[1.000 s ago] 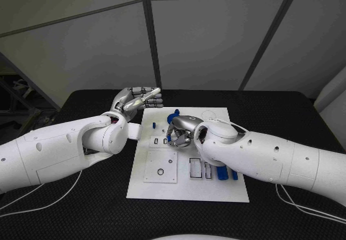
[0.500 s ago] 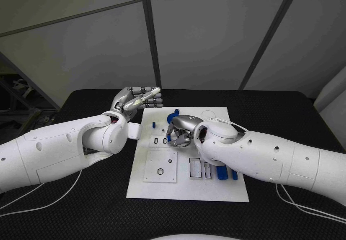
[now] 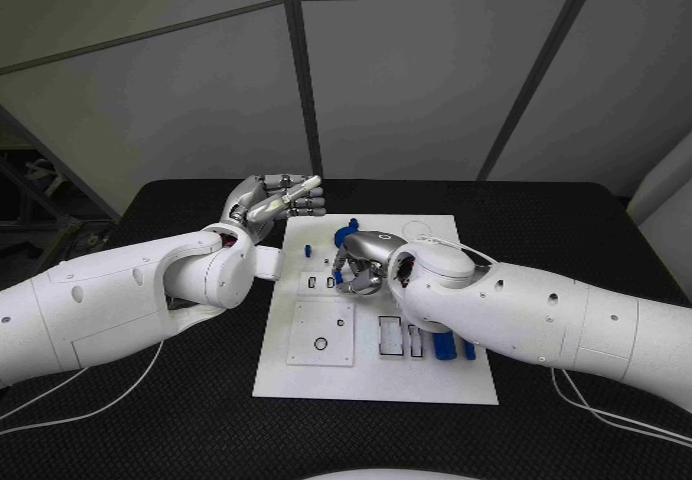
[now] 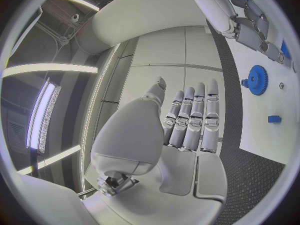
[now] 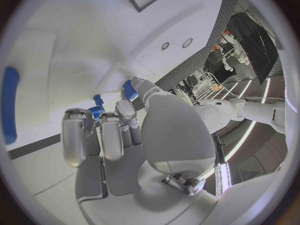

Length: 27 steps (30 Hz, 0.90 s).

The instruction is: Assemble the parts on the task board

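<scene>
The white rectangular task board [image 3: 378,330] lies in the middle of the black table [image 3: 173,400], running from the centre of the head view toward the lower edge. The left hand [image 3: 274,200], silver and many-fingered, sits at the upper left of the board's far corner, raised off the table. In the left wrist view that hand [image 4: 187,120] has its fingers held straight and close side by side with the thumb alongside, and nothing lies in them. Past it in that view a blue toothed gear [image 4: 257,79] stands on the white board, with a small blue block [image 4: 274,119] near it.

The right hand [image 3: 364,262] is down over the upper middle of the board, palm turned downward. In the right wrist view its fingers [image 5: 100,135] curl over the white surface, and small blue parts [image 5: 129,91] show just at the fingertips, touching or nearly so; I cannot tell whether the hand actually has hold of one. In the head view a blue piece [image 3: 346,238] peeks out just above this hand.

Toward the lower right of the board, beside the right forearm, narrow blue pegs [image 3: 444,346] lie in a row next to rectangular slots [image 3: 391,336]. A raised white square plate with a dark ring [image 3: 322,334] occupies the board's lower left.
</scene>
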Each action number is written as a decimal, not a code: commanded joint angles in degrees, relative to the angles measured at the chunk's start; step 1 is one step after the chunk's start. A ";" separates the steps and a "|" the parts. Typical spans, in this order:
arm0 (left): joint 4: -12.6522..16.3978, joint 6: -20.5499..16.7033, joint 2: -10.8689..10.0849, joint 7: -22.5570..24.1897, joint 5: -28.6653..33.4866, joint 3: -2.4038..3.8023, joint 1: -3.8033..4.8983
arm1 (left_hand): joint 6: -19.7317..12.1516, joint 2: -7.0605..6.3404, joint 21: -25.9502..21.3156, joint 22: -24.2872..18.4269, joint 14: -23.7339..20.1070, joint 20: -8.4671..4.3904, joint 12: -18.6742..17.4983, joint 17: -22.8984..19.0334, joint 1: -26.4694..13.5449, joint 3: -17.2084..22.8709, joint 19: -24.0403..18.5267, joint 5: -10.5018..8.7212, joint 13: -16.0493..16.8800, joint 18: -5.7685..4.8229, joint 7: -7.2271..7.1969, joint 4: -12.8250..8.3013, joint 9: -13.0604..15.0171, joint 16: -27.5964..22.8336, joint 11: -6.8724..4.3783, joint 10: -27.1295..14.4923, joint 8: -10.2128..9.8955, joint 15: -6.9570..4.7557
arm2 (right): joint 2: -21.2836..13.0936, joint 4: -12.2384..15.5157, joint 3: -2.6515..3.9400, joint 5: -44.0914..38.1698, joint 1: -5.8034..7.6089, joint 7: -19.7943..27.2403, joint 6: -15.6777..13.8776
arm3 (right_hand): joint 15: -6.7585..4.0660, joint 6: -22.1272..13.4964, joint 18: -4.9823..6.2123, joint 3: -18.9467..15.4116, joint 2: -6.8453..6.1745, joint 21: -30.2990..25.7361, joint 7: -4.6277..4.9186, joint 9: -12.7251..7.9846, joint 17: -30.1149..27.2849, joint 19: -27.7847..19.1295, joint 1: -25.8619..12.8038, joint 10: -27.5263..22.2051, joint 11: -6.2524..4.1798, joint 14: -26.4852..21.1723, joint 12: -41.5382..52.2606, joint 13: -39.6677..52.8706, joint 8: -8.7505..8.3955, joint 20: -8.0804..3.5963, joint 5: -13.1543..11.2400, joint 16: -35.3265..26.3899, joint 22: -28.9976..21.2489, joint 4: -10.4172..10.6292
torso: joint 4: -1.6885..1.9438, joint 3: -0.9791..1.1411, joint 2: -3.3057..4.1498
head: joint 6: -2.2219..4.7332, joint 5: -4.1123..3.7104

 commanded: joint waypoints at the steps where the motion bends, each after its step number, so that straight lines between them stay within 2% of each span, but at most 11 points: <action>1: 0.04 0.69 0.07 0.14 -0.38 0.05 0.09 | 0.35 0.41 -0.39 -0.05 0.26 0.21 -0.18 0.05 -0.21 -0.01 0.23 0.22 0.02 -0.54 0.04 -0.44 -0.03 -0.33 0.03 0.26 -0.37 0.20 | -0.18 -0.16 -0.32 -0.33 -0.31 -1.10 1.81 | 0.55 -0.68 0.15 -0.47 -0.48 -0.37 0.08 -0.16 8.35 -0.03 -0.11 -0.70 0.09 4.38 -0.59 -0.35 -0.49 0.50 -0.40 -0.16 7.47 0.01 | 0.07 0.00 0.00 | 0.01 -0.01; 8: 0.01 0.71 0.06 0.10 -0.38 0.05 0.09 | 0.35 0.41 -0.39 -0.05 0.26 0.21 -0.18 0.05 -0.21 -0.01 0.23 0.22 0.02 -0.54 0.04 -0.44 -0.03 -0.33 0.03 0.26 -0.37 0.20 | -0.28 -0.13 -0.33 -0.33 -0.31 -1.05 1.26 | 0.79 -1.85 0.20 -1.00 -0.85 -0.50 0.33 -0.41 8.63 -0.18 -0.55 -1.40 0.36 4.44 -1.15 -1.00 -0.97 0.74 -0.90 -0.02 7.30 0.26 | 0.00 -0.01 -0.01 | 0.04 -0.03; 14: 0.00 0.73 0.08 0.08 -0.38 0.05 0.09 | 0.35 0.45 -0.39 -0.07 0.27 0.20 -0.22 0.07 -0.21 0.01 0.24 0.23 0.01 -0.54 0.05 -0.47 -0.03 -0.36 0.04 0.26 -0.41 0.20 | -0.34 -0.03 -0.33 -0.33 -0.31 -0.97 0.21 | 1.05 -3.18 0.22 -2.04 -1.20 -0.58 0.58 -0.68 8.89 -0.26 -1.00 -1.77 0.64 4.50 -1.27 -1.26 -1.49 1.01 -2.89 0.11 7.23 0.66 | 0.05 0.00 0.01 | -0.08 -0.15; 22: -0.03 0.77 0.02 0.02 -0.38 0.05 0.09 | 0.35 0.49 -0.39 -0.07 0.28 0.20 -0.24 0.08 -0.19 0.04 0.24 0.23 0.01 -0.54 0.04 -0.49 -0.03 -0.37 0.04 0.26 -0.43 0.20 | -0.66 0.54 -0.33 -0.32 -0.31 -0.16 -4.47 | 1.32 -4.52 0.21 -3.34 -1.69 -0.59 0.91 -0.96 9.04 -0.24 -1.15 -1.92 0.95 4.52 -1.10 -1.23 -2.00 1.27 -3.59 0.18 7.27 1.07 | 0.02 0.00 -0.02 | -0.05 -0.13; 27: -0.17 0.81 0.00 -0.13 -0.38 0.05 0.09 | 0.36 0.52 -0.39 -0.08 0.32 0.20 -0.25 0.09 -0.16 0.06 0.25 0.23 0.01 -0.54 0.03 -0.53 -0.03 -0.37 0.03 0.27 -0.44 0.19 | -1.46 1.79 -0.32 -0.21 -0.31 1.38 -9.67 | 1.44 -5.12 0.22 -3.87 -1.88 -0.62 1.06 -1.10 9.02 -0.27 -0.89 -2.02 1.08 4.52 -1.06 -1.26 -2.19 1.38 -3.52 0.17 7.24 1.16 | 0.01 0.01 -0.06 | 0.07 -0.10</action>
